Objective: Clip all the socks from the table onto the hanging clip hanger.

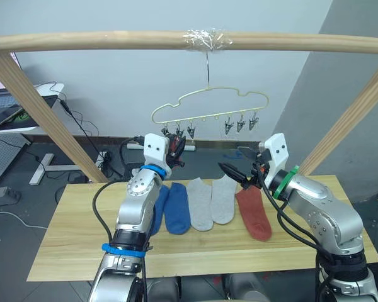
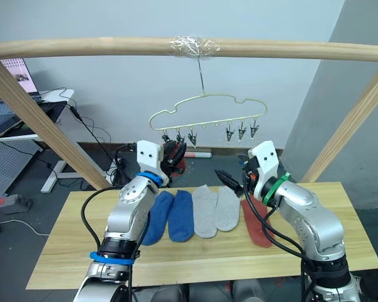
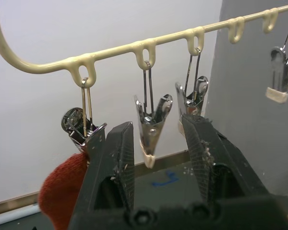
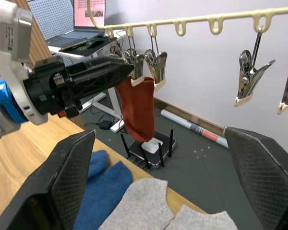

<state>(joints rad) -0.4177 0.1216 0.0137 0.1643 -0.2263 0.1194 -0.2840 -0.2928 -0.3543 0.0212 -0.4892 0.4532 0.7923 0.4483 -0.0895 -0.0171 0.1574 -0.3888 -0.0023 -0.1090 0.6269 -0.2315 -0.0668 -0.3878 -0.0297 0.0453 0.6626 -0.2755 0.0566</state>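
**Four cameras, one hanger**

Both head views look forward and down over the table (image 1: 75, 242) from well back, taking in the whole clip hanger (image 1: 209, 104). The left wrist view sits close under the clips (image 3: 151, 124), looking roughly level. The right wrist view looks along the hanger from farther off. All four share the hanger.

We log five socks (image 2: 205, 214) on table (image 2: 69, 245), below clip hanger (image 2: 205, 110); both grippers raised near clips.
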